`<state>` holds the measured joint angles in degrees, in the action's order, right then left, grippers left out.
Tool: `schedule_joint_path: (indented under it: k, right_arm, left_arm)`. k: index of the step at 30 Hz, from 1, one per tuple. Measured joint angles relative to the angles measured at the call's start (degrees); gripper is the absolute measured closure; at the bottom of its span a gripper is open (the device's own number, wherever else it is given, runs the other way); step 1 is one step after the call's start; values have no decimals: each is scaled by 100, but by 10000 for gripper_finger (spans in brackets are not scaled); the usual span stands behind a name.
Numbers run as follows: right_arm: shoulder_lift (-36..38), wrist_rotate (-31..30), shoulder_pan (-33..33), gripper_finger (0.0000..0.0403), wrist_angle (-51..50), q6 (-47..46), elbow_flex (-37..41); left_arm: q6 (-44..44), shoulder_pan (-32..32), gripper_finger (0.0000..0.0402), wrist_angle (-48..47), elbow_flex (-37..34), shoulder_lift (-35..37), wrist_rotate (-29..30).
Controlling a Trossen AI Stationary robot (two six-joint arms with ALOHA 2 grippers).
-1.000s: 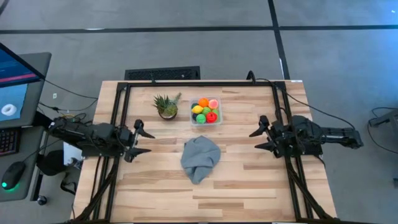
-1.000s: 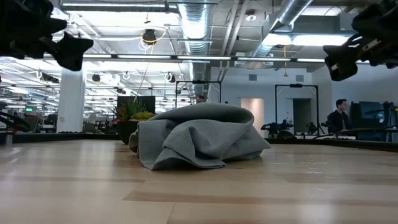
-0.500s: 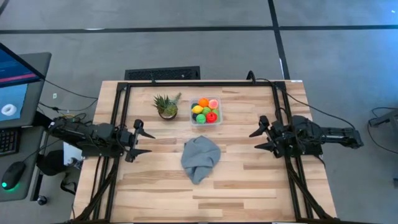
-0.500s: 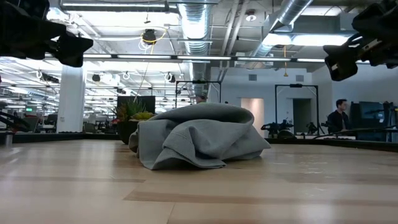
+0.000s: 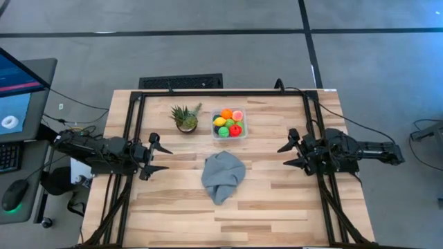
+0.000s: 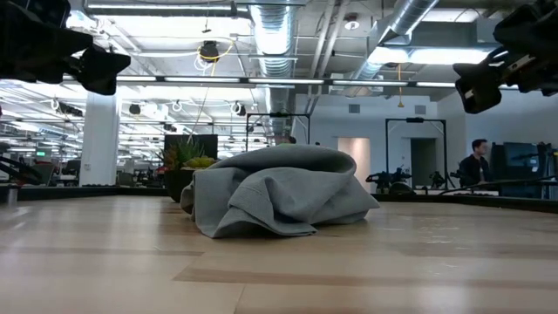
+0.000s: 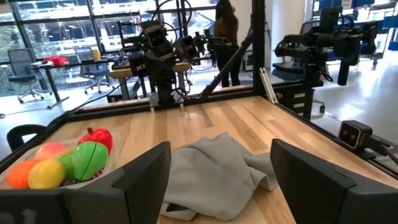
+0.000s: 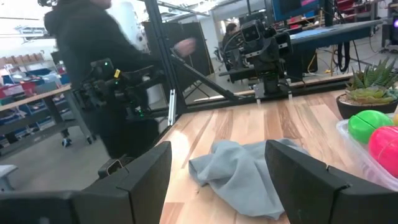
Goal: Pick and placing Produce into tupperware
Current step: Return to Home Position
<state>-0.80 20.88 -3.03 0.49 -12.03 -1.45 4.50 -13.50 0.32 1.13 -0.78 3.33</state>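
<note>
The clear tupperware (image 5: 229,133) stands at the table's far middle, and the produce (image 5: 229,122), several bright toy pieces, is heaped in it. In the left wrist view the produce (image 7: 74,158) shows red, green, yellow and orange. My left gripper (image 5: 162,158) hangs open above the table's left side, pointing level toward the middle, with nothing between its fingers. My right gripper (image 5: 288,155) hangs open above the right side, facing it, also holding nothing. Both fingertip pairs show high up in the low view.
A crumpled grey cloth (image 5: 223,175) lies on the table's middle, between the two grippers. A spiky green potted plant (image 5: 185,117) stands left of the tupperware. Black frame rails (image 5: 127,131) run along the table's left, right and far edges. A person (image 8: 106,81) stands beyond the table.
</note>
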Motion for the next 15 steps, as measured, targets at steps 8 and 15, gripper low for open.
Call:
schedule_joint_path:
  k: [8, 15]
  right_arm:
    - [0, 0, 0, 121, 0, 0, 0]
    - [0, 0, 0, 121, 0, 0, 0]
  left_arm:
    - [21, -2, 134, -2, 4, 0, 5]
    - [52, -2, 134, -2, 4, 0, 8]
